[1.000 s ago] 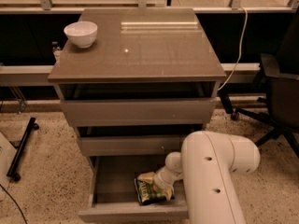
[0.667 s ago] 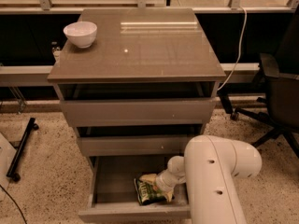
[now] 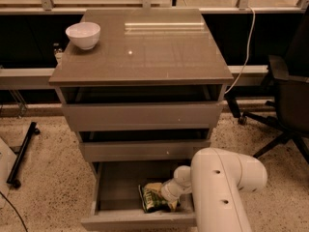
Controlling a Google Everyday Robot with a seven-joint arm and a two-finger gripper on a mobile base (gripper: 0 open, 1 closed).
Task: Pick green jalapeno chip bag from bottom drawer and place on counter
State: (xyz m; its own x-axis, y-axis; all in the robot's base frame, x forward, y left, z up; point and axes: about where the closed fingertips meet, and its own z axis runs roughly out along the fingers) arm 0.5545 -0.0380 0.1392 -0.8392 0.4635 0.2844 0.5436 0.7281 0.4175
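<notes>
Green jalapeno chip bag (image 3: pixel 152 200), one only, lies inside the open bottom drawer (image 3: pixel 116 187), the pincer (image 3: pixel 170 194) against its right side; whether it holds the bag, I cannot tell. One white bowl (image 3: pixel 83 35) stands on the bench (image 3: pixel 145 57), far left.

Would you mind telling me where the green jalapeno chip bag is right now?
In the camera view, the green jalapeno chip bag lies in the open bottom drawer, near its front and right of centre, with the gripper at its right side.
</notes>
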